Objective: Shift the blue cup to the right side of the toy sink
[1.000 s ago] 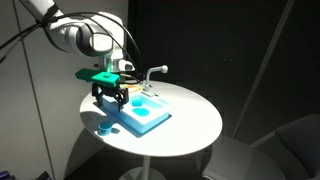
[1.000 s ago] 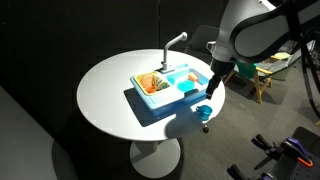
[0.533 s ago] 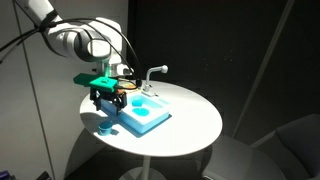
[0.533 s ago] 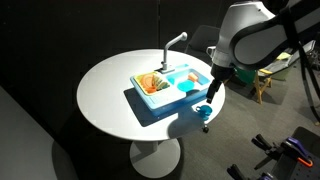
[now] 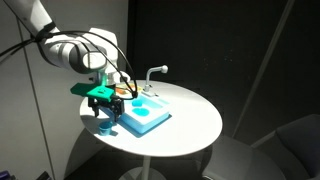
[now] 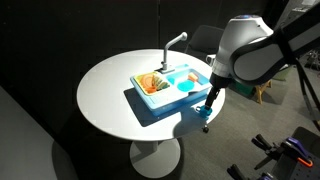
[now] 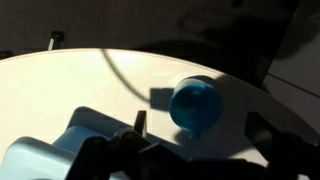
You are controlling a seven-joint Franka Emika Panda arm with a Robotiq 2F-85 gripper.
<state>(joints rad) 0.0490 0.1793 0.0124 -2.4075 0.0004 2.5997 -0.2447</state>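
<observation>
Gripper (image 6: 208, 101) jaws apart, over tiny round blue cup (image 7: 196, 104), beside toy sink (image 6: 165, 98)

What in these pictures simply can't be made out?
Blue cup: clear in the wrist view, but partly hidden behind the end effector in an exterior view.
Whether the end effector touches the cup: too small in both exterior views; the wrist view is blurred, with the fingers cut off by the bottom edge.
Toy sink: orange contents too small to identify.

We've got a round white pedestal table (image 6: 100, 95) lit up bright in a pretty dark room, black wall (image 5: 230, 40) behind, some wooden furniture (image 6: 267, 88) further back
</observation>
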